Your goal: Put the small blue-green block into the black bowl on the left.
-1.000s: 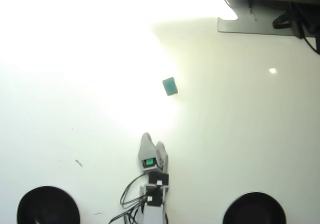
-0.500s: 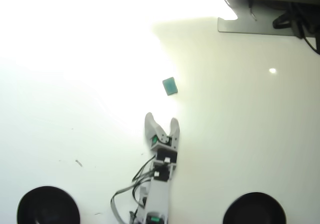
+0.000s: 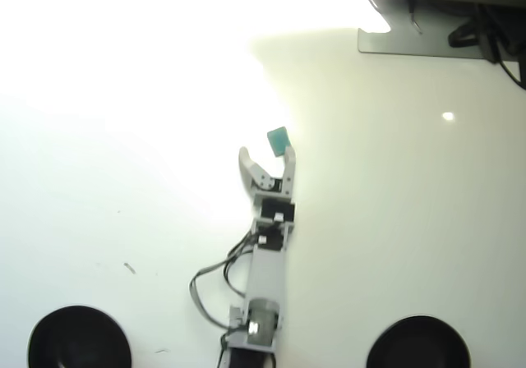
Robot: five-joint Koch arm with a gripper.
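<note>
Gripper (image 3: 266, 159) fingers spread wide, holding nothing. Small blue-green block (image 3: 279, 141) sits on the surface just beyond the fingertips, touching or nearly touching the right-hand finger in the overhead view, so it's off-centre to that side. Black bowl (image 3: 78, 337) well apart, bottom-left.

Tiny teal block (image 3: 279, 140) sits flat on the white table, turned a bit off-square, right around the middle of the overhead view. Black bowl (image 3: 78, 339) is way down in the bottom-left corner, round, matte, dark inside, partly cropped.
</note>
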